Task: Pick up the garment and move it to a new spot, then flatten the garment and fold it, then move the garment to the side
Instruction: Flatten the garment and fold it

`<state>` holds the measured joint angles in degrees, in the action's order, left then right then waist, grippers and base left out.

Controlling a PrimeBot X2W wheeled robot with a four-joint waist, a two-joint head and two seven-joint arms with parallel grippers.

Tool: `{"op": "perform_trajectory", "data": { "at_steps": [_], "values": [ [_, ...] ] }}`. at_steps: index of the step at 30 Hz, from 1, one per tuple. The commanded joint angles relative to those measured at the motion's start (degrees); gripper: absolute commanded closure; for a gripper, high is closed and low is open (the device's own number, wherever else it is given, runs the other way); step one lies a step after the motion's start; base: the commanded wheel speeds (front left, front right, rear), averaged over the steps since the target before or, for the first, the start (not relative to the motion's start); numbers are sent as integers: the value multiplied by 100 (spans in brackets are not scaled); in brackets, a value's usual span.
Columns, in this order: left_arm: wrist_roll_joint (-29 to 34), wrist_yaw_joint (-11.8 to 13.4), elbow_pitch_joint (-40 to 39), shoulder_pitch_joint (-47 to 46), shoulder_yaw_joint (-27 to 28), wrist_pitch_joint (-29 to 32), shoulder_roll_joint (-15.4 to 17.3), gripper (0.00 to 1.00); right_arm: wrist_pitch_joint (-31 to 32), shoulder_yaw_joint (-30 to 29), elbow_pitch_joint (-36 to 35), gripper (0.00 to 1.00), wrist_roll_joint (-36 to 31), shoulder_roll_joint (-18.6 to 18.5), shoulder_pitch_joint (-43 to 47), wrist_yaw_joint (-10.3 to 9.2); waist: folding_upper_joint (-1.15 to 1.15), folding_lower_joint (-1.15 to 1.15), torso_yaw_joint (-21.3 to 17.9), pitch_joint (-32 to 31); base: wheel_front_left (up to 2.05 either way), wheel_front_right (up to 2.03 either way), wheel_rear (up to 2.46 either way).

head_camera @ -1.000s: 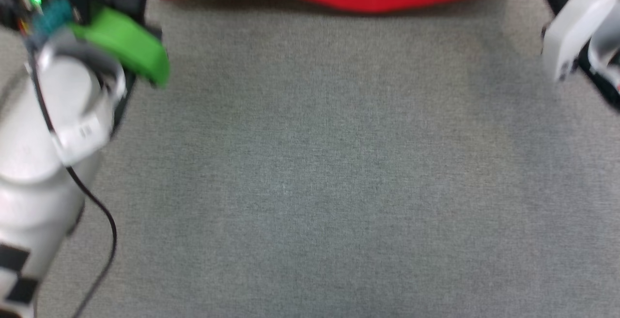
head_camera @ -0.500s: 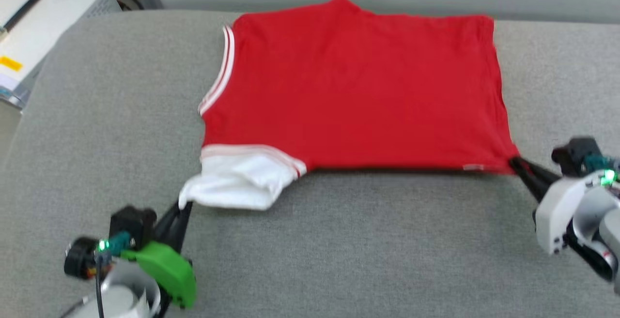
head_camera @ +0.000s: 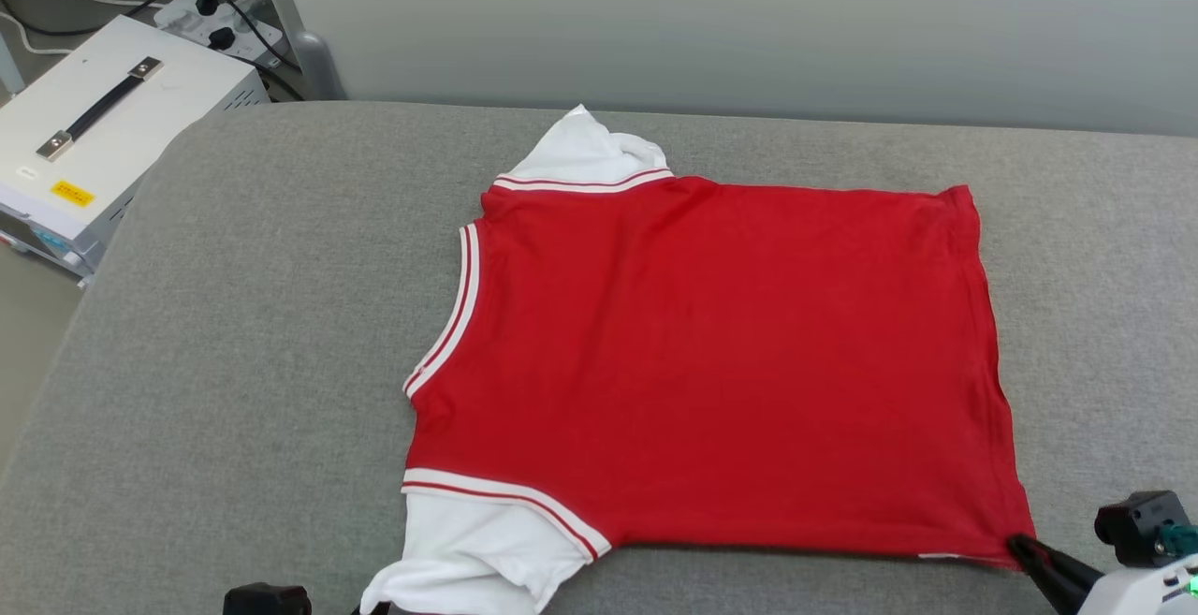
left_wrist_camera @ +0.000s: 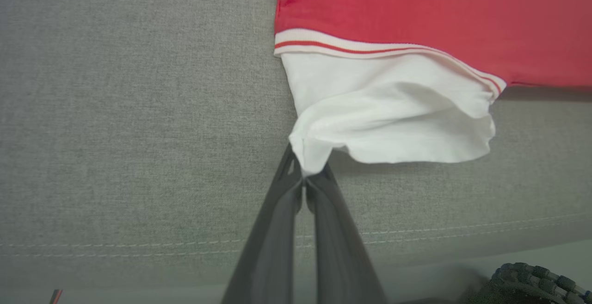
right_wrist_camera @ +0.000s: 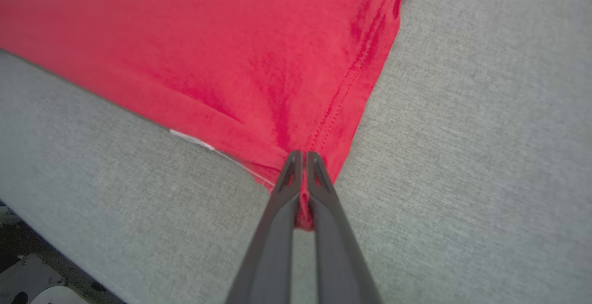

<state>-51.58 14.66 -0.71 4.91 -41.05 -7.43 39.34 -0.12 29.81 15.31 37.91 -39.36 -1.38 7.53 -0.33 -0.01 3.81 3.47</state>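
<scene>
The garment (head_camera: 711, 362), a red T-shirt, lies spread back-up on the grey cushion (head_camera: 262, 334), neckline to the left. One white sleeve (head_camera: 585, 156) points to the far side and the other (head_camera: 477, 549) to the near side. In the left wrist view my left gripper (left_wrist_camera: 304, 174) is shut on the outer corner of the near white sleeve (left_wrist_camera: 393, 114). My right gripper (right_wrist_camera: 304, 156) is shut on the near hem corner of the red cloth (right_wrist_camera: 231, 54). In the head view that gripper (head_camera: 1020, 548) shows at the lower right. The chest lettering is hidden underneath.
A white case with a black handle (head_camera: 103, 128) stands off the cushion's far left corner, beside a power strip with cables (head_camera: 220, 21) and a metal leg (head_camera: 299, 44). A grey wall (head_camera: 749, 25) runs behind. The cushion's stitched front edge (left_wrist_camera: 462, 230) lies close to my left gripper.
The head camera has swung up and my grippers have drawn the garment nearer, so it now sits lower in the picture and its far sleeve shows. Both grippers keep their hold on the same corners.
</scene>
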Motion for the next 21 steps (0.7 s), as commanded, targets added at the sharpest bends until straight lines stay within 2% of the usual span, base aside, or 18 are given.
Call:
{"op": "perform_trajectory", "data": {
  "at_steps": [1, 6, 12, 21],
  "values": [
    [-55, 33, -63, 108, 16, 29, 73, 100, 100, -162, -132, 100, -31, 66, 265, -4, 33, 1, 63, -53, 0, 0, 0],
    [-2, 70, -113, 171, -34, 45, 137, 100, 473, -812, -681, 100, -217, 320, 906, -4, 33, 1, 101, -43, 0, 0, 0],
    [280, -50, -64, -285, -71, 25, 135, 100, 875, -1357, -1209, 100, -542, 492, 1059, -4, 33, 1, 75, 57, 0, 0, 0],
    [677, -541, 84, -1709, -15, 292, 141, 100, 1341, -1967, -1776, 100, -607, 699, 467, -4, 33, 1, 10, 518, 0, 0, 0]
  ]
}}
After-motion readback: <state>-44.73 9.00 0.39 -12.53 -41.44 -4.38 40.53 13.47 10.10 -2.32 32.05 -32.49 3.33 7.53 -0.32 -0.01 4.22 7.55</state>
